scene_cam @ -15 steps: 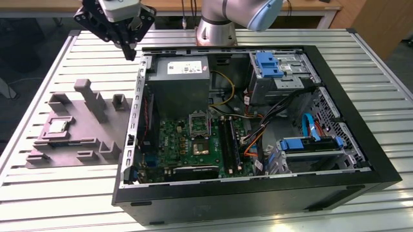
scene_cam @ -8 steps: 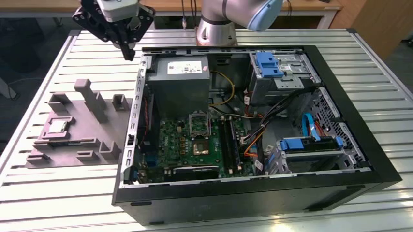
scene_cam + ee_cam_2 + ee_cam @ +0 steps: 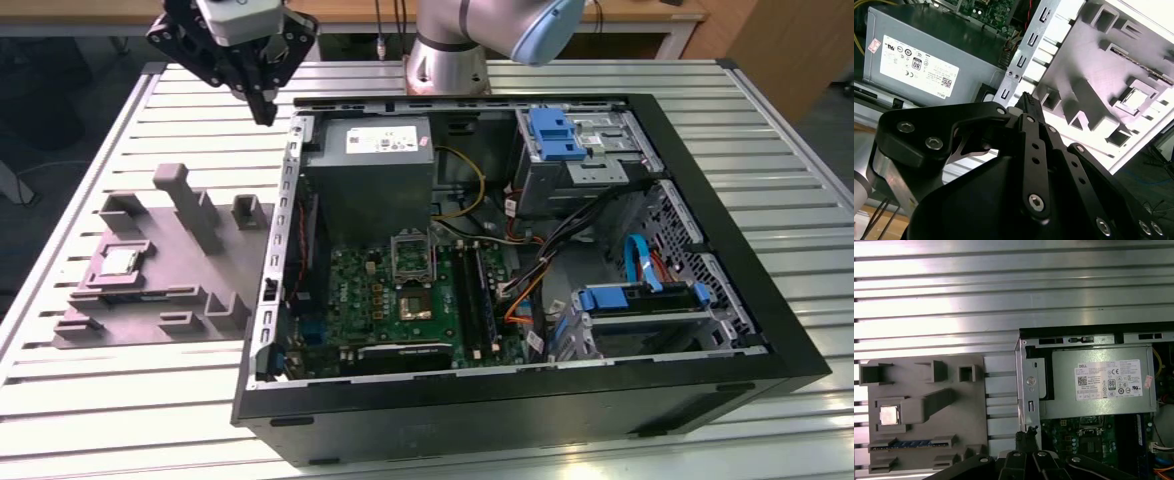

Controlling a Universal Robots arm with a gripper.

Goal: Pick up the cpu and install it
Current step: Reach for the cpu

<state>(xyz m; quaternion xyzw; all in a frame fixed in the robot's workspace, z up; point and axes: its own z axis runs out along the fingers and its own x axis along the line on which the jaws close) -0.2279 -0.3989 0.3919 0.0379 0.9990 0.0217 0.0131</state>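
Pincer (image 3: 267,108), black jointed metal, hangs clenched and empty above the ribbed aluminium tabletop (image 3: 120,130), near a corner of the open black computer case (image 3: 534,420). A grey moulded tray (image 3: 187,262) lies just beside the case; the cpu (image 3: 120,262), a small silvery square, sits in one of its recesses.

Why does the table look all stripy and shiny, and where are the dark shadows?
In the first wrist view the ribbed table bounces light back in bright stripes, and the cpu gleams pale. In the second wrist view glare whitens the grey tray, whose posts cast dark shadows. In the exterior view the computer case is dimmer inside.
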